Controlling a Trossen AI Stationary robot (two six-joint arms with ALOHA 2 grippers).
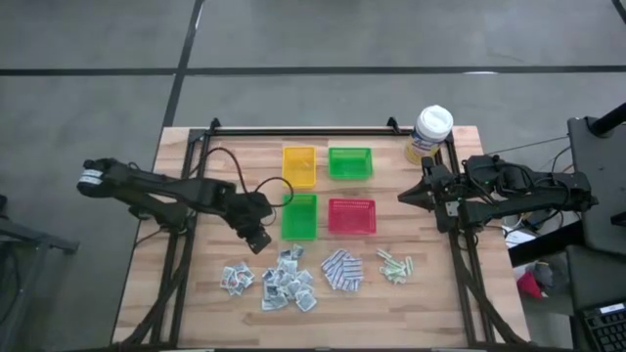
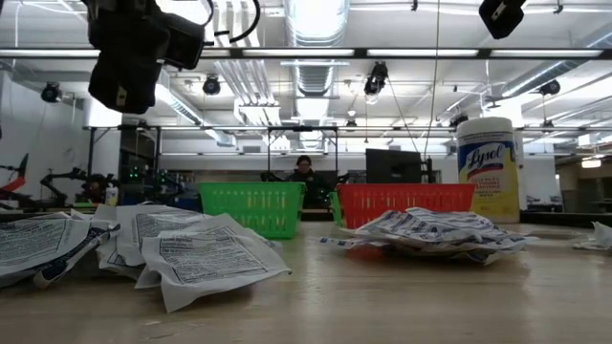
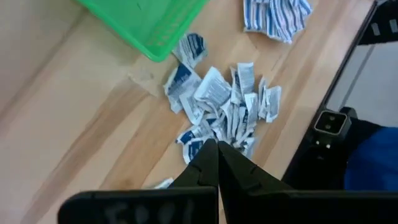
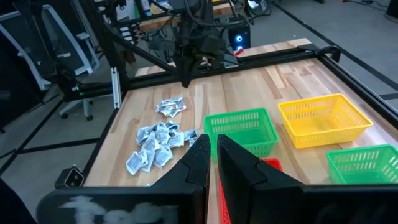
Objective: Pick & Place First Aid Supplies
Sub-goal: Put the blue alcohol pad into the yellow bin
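The first aid supplies lie loose on the table's near part. White-grey sachets form a small heap (image 1: 236, 279) and a larger heap (image 1: 289, 282), with blue-and-white pads (image 1: 342, 270) and pale green strips (image 1: 394, 265) to their right. My left gripper (image 1: 260, 242) hangs shut above the table, between the near green tray (image 1: 299, 216) and the sachets (image 3: 217, 106), its tips (image 3: 216, 148) slanting down toward them; it touches nothing. My right gripper (image 1: 403, 198) waits shut and bare in the air at the table's right, seen from behind in the right wrist view (image 4: 211, 149).
Four small trays stand mid-table: a yellow tray (image 1: 299, 166) and a green tray (image 1: 350, 162) behind, the near green one and a red tray (image 1: 351, 215) in front. A yellow canister with a white lid (image 1: 430, 134) stands at the far right. A black frame (image 1: 293, 130) runs around the table.
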